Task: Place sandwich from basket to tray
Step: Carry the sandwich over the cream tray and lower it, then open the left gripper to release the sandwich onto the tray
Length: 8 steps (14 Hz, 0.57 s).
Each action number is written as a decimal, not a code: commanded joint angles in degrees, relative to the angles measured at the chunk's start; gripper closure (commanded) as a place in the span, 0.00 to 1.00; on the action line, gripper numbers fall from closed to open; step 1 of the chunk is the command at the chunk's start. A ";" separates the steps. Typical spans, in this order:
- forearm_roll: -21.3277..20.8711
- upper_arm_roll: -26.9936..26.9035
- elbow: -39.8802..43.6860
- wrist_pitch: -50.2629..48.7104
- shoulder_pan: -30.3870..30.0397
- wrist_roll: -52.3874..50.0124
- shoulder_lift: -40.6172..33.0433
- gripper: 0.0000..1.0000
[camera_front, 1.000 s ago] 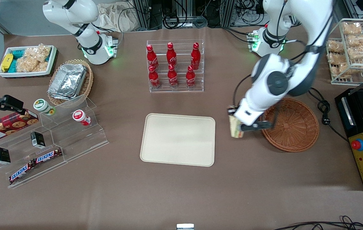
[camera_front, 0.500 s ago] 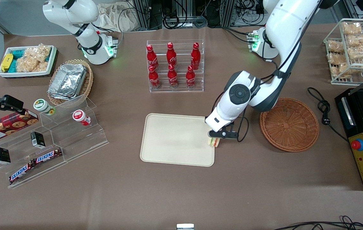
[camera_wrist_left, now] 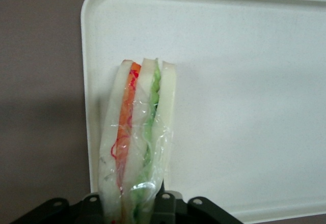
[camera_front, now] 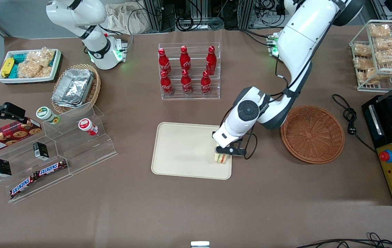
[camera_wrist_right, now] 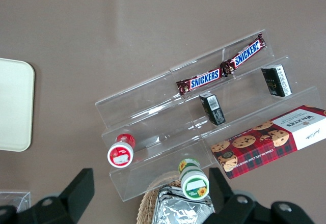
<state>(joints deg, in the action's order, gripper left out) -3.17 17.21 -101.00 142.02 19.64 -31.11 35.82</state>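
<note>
Sandwich [camera_front: 220, 158] in clear wrap hangs pinched in the left arm's gripper [camera_front: 224, 154], which is closed on the wedge's thick end and holds it over the tray [camera_front: 185, 151], at the tray corner nearest both the basket [camera_front: 312, 133] and the front camera. From the wrist camera the sandwich [camera_wrist_left: 136, 142] points out away from the gripper [camera_wrist_left: 136, 206] with its layers on edge: an orange-red stripe, pale bread, a green stripe, then bread again, all above the cream surface of the tray [camera_wrist_left: 244, 96] close to its rounded rim. Whether the tip is touching the tray or just above it, I cannot tell.

Taking the tray as the landmark: the basket sits on the brown table [camera_front: 196, 206] just beside it, toward the working arm's end, and nothing shows inside it. A clear rack of red cola bottles [camera_front: 186, 70] stands farther from the front camera than the tray. Toward the parked arm's end of the table, a stepped clear display stand [camera_front: 61, 148] holds two small round tubs [camera_front: 47, 115], Snickers bars [camera_front: 37, 177] and small dark boxes, with a cookie box [camera_front: 4, 136] next to it. Farther from the camera than that stand sit a tan wicker basket of foil trays [camera_front: 75, 88] and a white bin of snack packets [camera_front: 30, 65]. Toward the working arm's end, past the basket, stand a white wire rack of snack bags [camera_front: 380, 51] and a black machine with a red button [camera_front: 390, 151].
</note>
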 commanded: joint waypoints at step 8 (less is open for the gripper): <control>-1.14 -1.74 1.86 -14.28 -4.59 -8.27 -14.97 0.01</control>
<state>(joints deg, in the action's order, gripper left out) -4.44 15.45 -97.77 133.76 17.77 -38.78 27.30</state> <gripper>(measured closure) 0.004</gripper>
